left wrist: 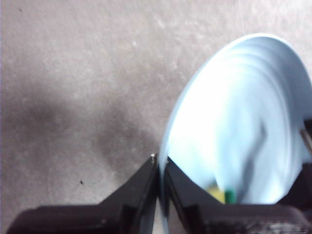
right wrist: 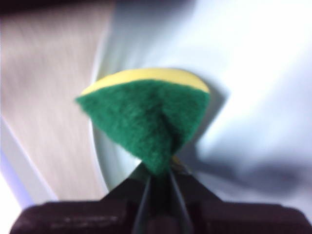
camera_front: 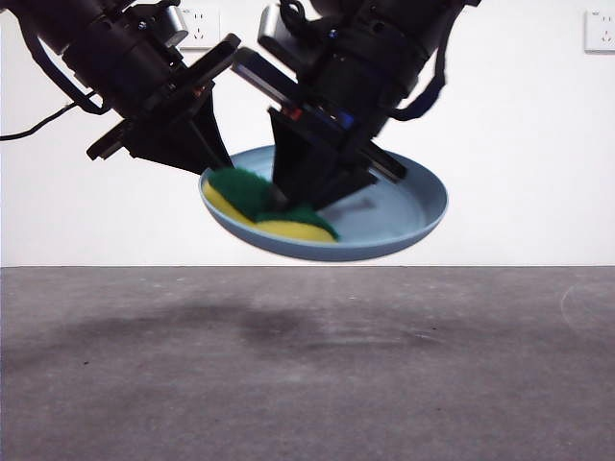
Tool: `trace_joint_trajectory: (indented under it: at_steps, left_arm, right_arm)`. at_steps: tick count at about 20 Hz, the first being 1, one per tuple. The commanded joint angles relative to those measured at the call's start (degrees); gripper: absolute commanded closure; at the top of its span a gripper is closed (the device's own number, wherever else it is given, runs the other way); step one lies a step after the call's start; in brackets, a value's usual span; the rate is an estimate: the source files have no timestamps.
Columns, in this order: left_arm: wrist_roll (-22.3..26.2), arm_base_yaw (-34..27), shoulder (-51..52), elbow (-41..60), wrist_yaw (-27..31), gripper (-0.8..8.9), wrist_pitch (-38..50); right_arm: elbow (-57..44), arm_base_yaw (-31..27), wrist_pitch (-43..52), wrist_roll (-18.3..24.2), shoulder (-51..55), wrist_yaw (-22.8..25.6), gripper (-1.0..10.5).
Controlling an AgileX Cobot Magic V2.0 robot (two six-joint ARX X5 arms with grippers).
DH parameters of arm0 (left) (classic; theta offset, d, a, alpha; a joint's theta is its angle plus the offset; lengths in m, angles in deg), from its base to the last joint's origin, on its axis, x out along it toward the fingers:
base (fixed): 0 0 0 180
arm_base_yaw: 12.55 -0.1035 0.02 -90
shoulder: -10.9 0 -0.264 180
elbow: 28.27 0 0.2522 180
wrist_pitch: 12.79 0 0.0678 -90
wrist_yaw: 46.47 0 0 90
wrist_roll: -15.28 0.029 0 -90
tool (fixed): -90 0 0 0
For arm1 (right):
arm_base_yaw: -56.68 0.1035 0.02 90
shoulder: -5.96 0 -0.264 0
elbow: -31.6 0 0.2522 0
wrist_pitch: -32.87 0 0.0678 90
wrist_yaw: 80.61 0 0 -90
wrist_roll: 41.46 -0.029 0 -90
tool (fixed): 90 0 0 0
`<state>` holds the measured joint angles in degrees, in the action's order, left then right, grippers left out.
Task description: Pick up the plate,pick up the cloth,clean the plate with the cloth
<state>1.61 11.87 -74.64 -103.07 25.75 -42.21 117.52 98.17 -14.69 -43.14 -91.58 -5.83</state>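
Note:
The light-blue plate (camera_front: 404, 206) hangs tilted in the air above the table. My left gripper (camera_front: 207, 163) is shut on its left rim; the left wrist view shows the jaws (left wrist: 160, 163) pinching the plate's edge (left wrist: 243, 126). My right gripper (camera_front: 288, 197) is shut on the cloth (camera_front: 255, 197), a yellow sponge with a green scouring face, and presses it onto the plate's inner surface near the left rim. In the right wrist view the cloth (right wrist: 146, 114) is folded between the jaws (right wrist: 158, 178), against the plate (right wrist: 253, 73).
The grey table (camera_front: 307, 365) lies below the plate, with soft shadows on it. A white wall with two sockets (camera_front: 197, 27) stands behind.

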Motion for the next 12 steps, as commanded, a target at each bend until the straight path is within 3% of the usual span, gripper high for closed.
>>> trace_joint_trajectory:
  at_steps: [1, 4, 6, 10, 12]
  left_arm:
    - [-2.7, -0.9, 0.3, -0.2, -2.0, 8.22, 1.0]
    - [-1.3, -1.0, 0.3, -0.2, -2.3, 8.22, -1.7]
    - [-0.1, -0.7, 0.3, -0.2, -2.5, 8.22, -3.9]
    - [0.7, 0.4, 0.3, -0.2, -5.1, 8.22, -5.5]
    - [0.8, 1.3, 0.3, -0.2, -4.9, 8.22, -5.3]
  right_arm:
    - [-0.6, -0.1, -7.8, 2.1, -0.7, 8.9, 9.6]
    - [-0.6, -1.0, -11.4, 3.0, -0.7, 32.0, 9.6]
    - [-0.6, -2.4, -7.2, 3.3, -0.7, 39.7, 9.6]
    - [-0.6, -4.4, 4.6, 3.2, -0.7, 37.4, 9.6]
    - [-0.6, -5.1, 11.9, 1.8, -0.7, 27.6, 9.6]
